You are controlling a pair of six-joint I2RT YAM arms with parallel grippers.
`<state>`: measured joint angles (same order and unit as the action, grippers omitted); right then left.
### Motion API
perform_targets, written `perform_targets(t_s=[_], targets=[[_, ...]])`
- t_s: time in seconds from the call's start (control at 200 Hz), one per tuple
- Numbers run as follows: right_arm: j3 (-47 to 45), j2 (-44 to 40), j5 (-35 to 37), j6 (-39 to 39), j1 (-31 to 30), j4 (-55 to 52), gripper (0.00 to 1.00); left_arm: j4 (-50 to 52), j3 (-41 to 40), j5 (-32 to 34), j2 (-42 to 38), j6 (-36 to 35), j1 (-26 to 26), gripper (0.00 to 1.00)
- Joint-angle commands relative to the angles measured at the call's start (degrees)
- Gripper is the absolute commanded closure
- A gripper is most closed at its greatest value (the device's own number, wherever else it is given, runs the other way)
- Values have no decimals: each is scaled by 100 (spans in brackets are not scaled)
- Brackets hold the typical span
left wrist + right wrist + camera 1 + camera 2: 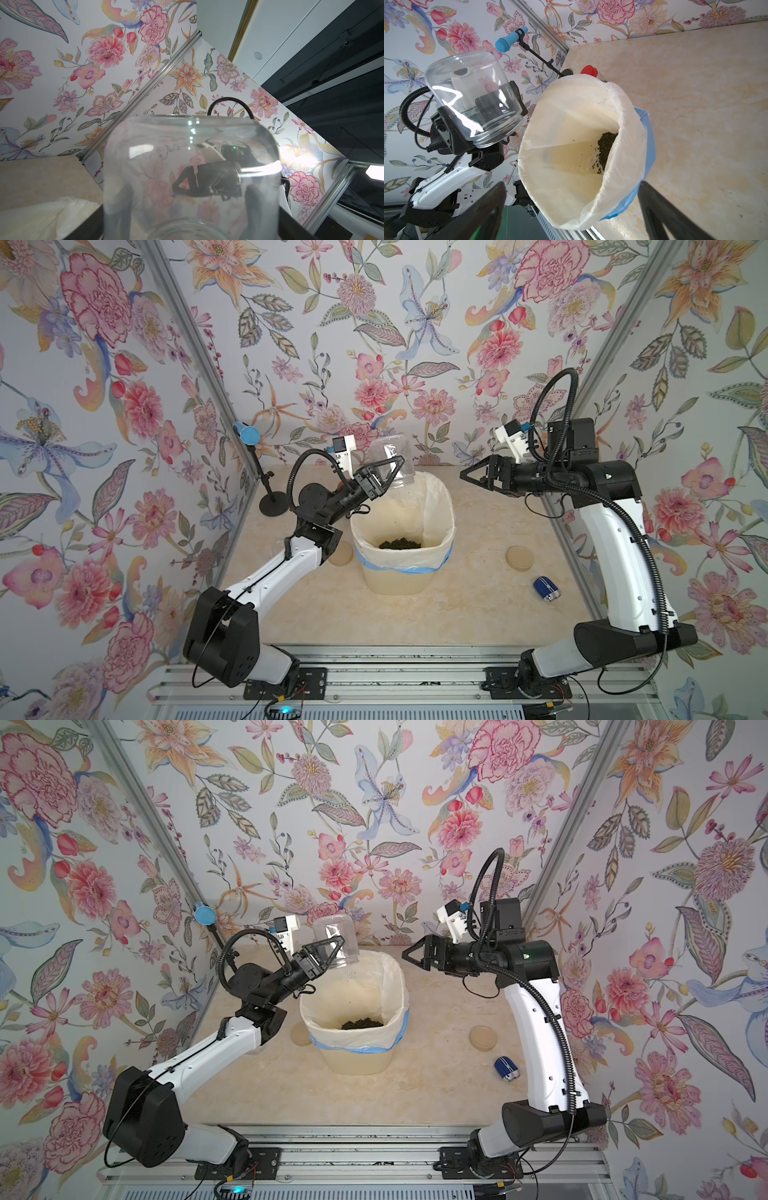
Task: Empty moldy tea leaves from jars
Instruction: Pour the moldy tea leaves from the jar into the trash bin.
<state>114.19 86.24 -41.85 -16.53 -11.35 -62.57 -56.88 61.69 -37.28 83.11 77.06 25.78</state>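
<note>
The left gripper [394, 467] clamps 1 upturned, empty clear jar [386, 452] above the far rim of the bin [448, 506]; its far finger is a blur behind the glass. The tea leaves [400, 544] lie heaped inside the bin. The right gripper [466, 477] gapes wide and holds nothing. Behind the bin only a red cap [589, 70] shows.

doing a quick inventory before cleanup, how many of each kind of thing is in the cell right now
jars: 2, a clear jar and a red-capped jar mostly hidden behind the bin
beige lids: 2
bin: 1
tea heap: 1
blue object: 1
mic: 1
total: 8
</note>
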Motion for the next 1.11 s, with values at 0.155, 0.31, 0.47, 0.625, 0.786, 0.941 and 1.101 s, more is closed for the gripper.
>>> perform_targets(t_s=[0.155, 0.31, 0.47, 0.625, 0.786, 0.941, 1.101], targets=[[-291, -239, -181, 16, 80, 239, 0, 3409, 1375, 392, -248, -4213, 278, 55], [-340, -274, -202, 29, 103, 259, 0, 6088, 2285, 1336, 148, -8025, 1032, 57], [-395, -307, -229, 44, 167, 260, 0, 6019, 1747, 1511, -93, -8766, 986, 56], [-381, -283, -252, 41, 195, 255, 0, 5739, 1144, 1676, -389, -9379, 1033, 56], [-412, -302, -246, 53, 195, 262, 0, 5153, 946, 1451, -663, -9027, 911, 55], [-457, -337, -262, 63, 195, 276, 0, 4895, 1192, 822, -500, -8256, 663, 55], [-529, -362, -297, 93, 195, 280, 0, 6650, 2244, 2393, 19, -9949, 1642, 54]])
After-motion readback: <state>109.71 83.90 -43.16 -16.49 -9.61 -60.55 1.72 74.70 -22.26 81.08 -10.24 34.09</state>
